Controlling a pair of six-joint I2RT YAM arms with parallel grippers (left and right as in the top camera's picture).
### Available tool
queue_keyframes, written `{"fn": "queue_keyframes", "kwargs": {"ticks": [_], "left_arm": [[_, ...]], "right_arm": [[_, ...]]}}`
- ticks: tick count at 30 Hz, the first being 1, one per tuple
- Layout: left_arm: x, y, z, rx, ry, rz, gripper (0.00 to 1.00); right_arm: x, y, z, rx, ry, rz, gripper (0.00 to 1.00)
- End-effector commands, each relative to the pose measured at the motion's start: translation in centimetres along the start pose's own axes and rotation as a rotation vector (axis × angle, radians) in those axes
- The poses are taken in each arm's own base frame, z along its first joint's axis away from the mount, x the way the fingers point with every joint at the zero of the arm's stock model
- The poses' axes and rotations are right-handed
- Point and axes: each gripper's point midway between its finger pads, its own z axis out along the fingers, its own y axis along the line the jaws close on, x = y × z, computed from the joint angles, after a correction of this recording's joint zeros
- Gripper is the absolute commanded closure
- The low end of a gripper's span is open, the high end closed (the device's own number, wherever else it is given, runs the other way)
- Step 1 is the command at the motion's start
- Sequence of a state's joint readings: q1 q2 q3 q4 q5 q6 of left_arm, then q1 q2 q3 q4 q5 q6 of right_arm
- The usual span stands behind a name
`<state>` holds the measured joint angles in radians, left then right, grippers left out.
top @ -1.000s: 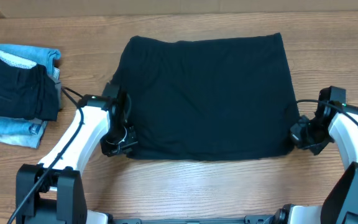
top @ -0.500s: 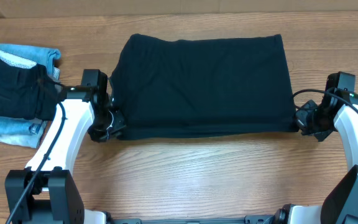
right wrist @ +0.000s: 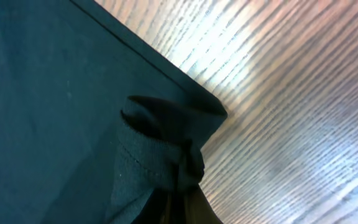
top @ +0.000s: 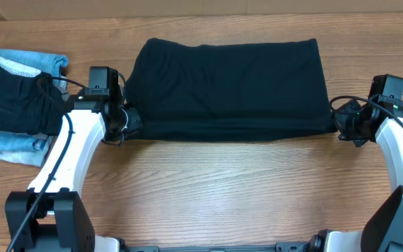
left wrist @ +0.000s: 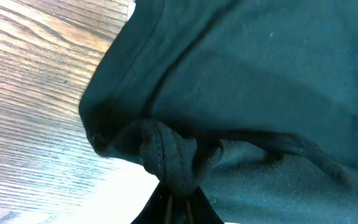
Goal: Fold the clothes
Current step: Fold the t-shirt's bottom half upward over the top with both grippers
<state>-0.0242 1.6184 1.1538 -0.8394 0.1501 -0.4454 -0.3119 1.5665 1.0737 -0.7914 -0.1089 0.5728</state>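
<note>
Across the middle of the bench (top: 222,199) lies the black garment (top: 229,84), spread wide and flat, its far edge straight and its near edge doubled into a soft roll that runs from one of my arms to the other. My left end effector (top: 127,124) is clamped on the near left corner of it, and my right end effector (top: 343,127) is clamped on the near right corner. In each wrist view a knot of dark hem is gathered into the closed tips, with the seam stitching bunched just above them and bare wood showing beside the cloth. Well off to my left sits a pile of folded clothes (top: 16,98), dark denim over pale blue, apart from the garment and not touching my arm so far as I can tell. I judge that I am partway through the first fold, bringing the near hem up and over toward the far edge, with the lifted layer covering only a narrow strip of the cloth beneath. The next move calls for both arms to travel away from me together at the same height, holding the hem taut between them so it does not sag in the middle, then to lay the two corners down square on the far corners before letting go. Uneven travel would skew the fold, and the thin fabric could slip out of either pinch.
</note>
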Motion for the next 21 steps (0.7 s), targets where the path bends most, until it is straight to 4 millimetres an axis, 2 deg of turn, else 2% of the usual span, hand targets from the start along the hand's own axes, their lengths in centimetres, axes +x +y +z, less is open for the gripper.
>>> {"fn": "queue_keyframes", "kwargs": {"ticks": [1, 4, 10, 11, 12, 13, 14, 15, 16, 17, 18, 20, 21], "left_arm": [[-0.9, 1.2, 0.8, -0.061, -0.008, -0.020, 0.92], [-0.8, 1.3, 1.2, -0.067, 0.002, -0.021, 0.92], [-1.5, 1.0, 1.2, -0.055, -0.024, -0.018, 0.90], [-1.7, 0.9, 1.2, -0.051, -0.033, -0.016, 0.86], [-2.0, 0.8, 1.2, -0.045, -0.044, -0.015, 0.75], [-2.4, 0.6, 1.2, -0.036, -0.062, -0.011, 0.54], [-3.0, 0.3, 1.1, -0.024, -0.087, 0.007, 0.43], [-3.6, 0.0, 1.1, -0.015, -0.110, 0.037, 0.30], [-4.4, -0.8, 1.0, 0.017, -0.142, 0.079, 0.11], [-4.7, -1.1, 0.8, 0.033, -0.155, 0.101, 0.03], [-5.4, -1.7, 0.5, 0.050, -0.177, 0.123, 0.00], [-6.1, -3.3, -0.9, 0.107, -0.186, 0.159, 0.00], [-6.0, -5.0, -2.1, 0.181, -0.165, 0.207, 0.04]], "right_arm": [[-1.5, 0.6, -0.5, -0.008, -0.052, 0.003, 0.96], [-1.1, 1.0, 0.0, -0.003, -0.044, -0.014, 0.96], [-0.1, 2.7, 2.8, 0.018, -0.036, -0.086, 0.96], [-0.3, 2.8, 3.1, 0.016, -0.043, -0.087, 0.89], [-0.7, 3.1, 3.3, 0.007, -0.054, -0.088, 0.60], [-1.4, 3.8, 3.5, -0.021, -0.081, -0.091, 0.42], [-1.9, 4.2, 3.6, -0.037, -0.102, -0.094, 0.22], [-2.4, 4.9, 3.5, -0.067, -0.121, -0.097, 0.12], [-2.8, 5.8, 3.3, -0.104, -0.140, -0.105, 0.00], [-3.1, 6.3, 3.2, -0.127, -0.150, -0.112, 0.00], [-3.3, 7.1, 3.1, -0.161, -0.158, -0.174, 0.00], [-3.3, 7.8, 2.9, -0.185, -0.170, -0.315, 0.02], [-3.0, 7.6, 2.6, -0.165, -0.149, -0.361, 0.04]]}}
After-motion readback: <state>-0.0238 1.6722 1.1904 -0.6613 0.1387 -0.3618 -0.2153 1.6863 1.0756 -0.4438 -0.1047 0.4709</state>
